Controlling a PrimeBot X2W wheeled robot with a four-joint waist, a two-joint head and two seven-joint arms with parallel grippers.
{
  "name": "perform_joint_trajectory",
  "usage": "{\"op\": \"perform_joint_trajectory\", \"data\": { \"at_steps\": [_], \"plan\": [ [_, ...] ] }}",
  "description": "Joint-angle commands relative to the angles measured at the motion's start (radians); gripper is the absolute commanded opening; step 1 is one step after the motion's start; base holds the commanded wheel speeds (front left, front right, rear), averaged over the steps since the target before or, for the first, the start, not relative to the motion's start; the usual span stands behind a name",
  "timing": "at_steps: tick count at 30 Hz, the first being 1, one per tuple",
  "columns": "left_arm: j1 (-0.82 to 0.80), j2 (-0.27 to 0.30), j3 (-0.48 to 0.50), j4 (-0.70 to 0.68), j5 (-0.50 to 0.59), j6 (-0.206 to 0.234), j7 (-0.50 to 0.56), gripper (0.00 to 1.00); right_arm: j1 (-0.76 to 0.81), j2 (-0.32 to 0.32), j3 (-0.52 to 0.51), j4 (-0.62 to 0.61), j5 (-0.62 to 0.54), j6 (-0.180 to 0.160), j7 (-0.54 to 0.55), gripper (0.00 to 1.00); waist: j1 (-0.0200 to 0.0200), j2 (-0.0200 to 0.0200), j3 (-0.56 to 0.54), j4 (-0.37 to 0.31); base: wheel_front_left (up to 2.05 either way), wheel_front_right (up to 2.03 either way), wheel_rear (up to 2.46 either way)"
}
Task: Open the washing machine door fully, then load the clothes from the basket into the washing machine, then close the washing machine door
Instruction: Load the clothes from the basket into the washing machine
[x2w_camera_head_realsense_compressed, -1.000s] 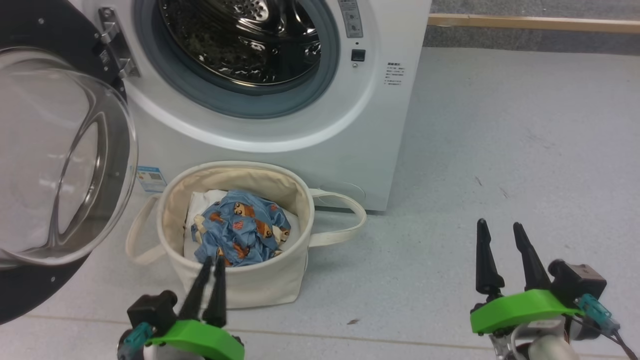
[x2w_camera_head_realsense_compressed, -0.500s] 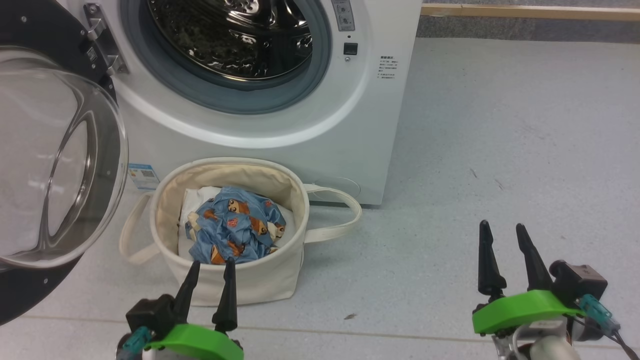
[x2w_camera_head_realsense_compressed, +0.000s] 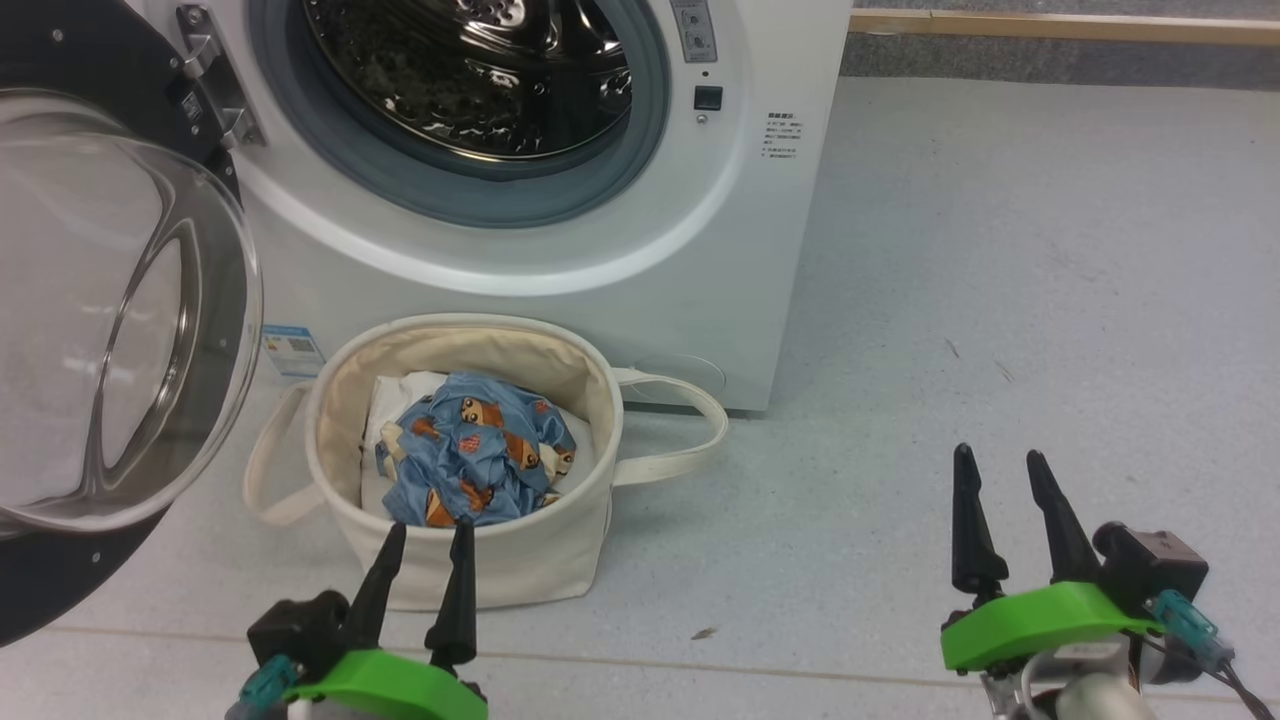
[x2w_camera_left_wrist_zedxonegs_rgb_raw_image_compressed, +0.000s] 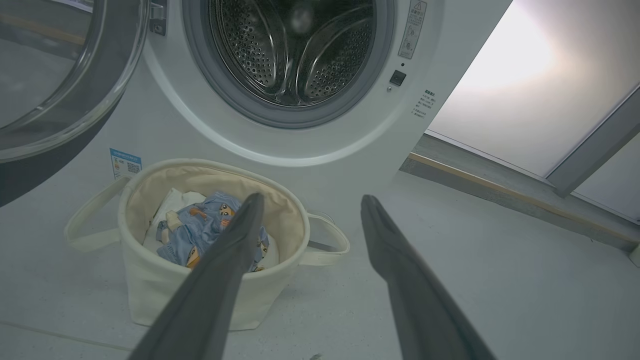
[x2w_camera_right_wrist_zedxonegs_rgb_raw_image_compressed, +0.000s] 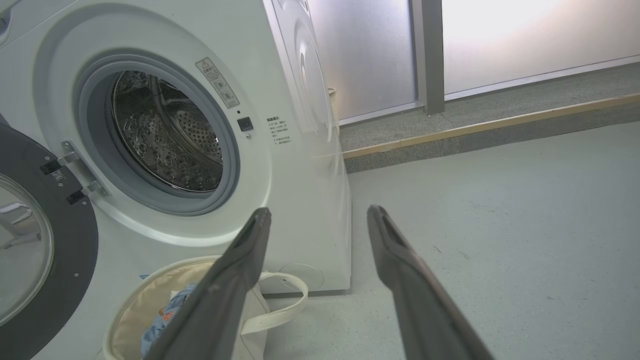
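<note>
Grey floor (x2w_camera_head_realsense_compressed: 1000, 250); L end effector (x2w_camera_head_realsense_compressed: 430, 524) agape toward basket (x2w_camera_head_realsense_compressed: 500, 572)

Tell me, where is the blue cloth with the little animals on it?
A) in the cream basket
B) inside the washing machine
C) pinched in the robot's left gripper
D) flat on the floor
A: the blue printed garment lies crumpled inside the cream canvas basket in front of the washing machine, and the left gripper is open near the basket, holding nothing.
</note>
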Motion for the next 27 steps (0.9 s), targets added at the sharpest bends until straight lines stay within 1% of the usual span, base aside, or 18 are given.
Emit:
{"op": "perform_joint_trajectory", "data": {
  "at_steps": [1,8,10,13,14,18,23,27],
  "plan": [
    [-0.02,0.015,0.034,-0.027,-0.001,-0.003,-0.005,1.0,-0.029,0.002,0.026,-0.027,-0.006,0.0,-0.012,1.0,0.0,0.0,0.0,0.001,0.23,-0.62,0.39],
    [-0.024,0.015,0.04,-0.03,0.003,-0.002,-0.005,1.0,-0.03,0.002,0.024,-0.026,-0.009,0.0,-0.012,1.0,0.0,0.0,0.002,0.008,0.78,-1.17,0.39],
    [-0.024,0.015,0.038,-0.027,0.007,-0.001,-0.005,1.0,-0.029,0.002,0.024,-0.025,-0.009,0.0,-0.012,1.0,0.0,0.0,0.003,0.013,1.46,-1.85,0.39],
    [-0.027,0.015,0.028,-0.025,0.043,0.006,-0.005,1.0,-0.03,0.002,0.024,-0.023,-0.009,0.0,-0.012,1.0,0.0,0.0,0.005,0.019,1.83,-2.13,0.3],
    [-0.026,0.015,0.024,-0.03,0.043,-0.001,-0.005,1.0,-0.03,0.002,0.025,-0.022,-0.009,0.0,-0.012,1.0,0.0,0.0,0.005,0.021,1.87,-1.89,0.02],
    [-0.024,0.015,0.023,-0.036,0.047,0.0,-0.005,1.0,-0.031,0.002,0.029,-0.02,-0.008,0.0,-0.012,1.0,0.0,0.0,0.008,0.028,1.54,-1.54,0.0],
    [-0.027,0.015,0.022,-0.043,0.055,0.007,-0.005,1.0,-0.036,0.002,0.034,-0.021,-0.01,0.0,-0.012,1.0,0.0,0.0,0.017,0.035,0.93,-0.93,0.0],
    [-0.027,0.015,0.019,-0.033,0.058,0.011,-0.005,1.0,-0.038,0.002,0.041,-0.022,-0.014,0.0,-0.012,1.0,0.0,0.0,0.025,0.037,0.31,-0.31,0.0]
  ]
}}
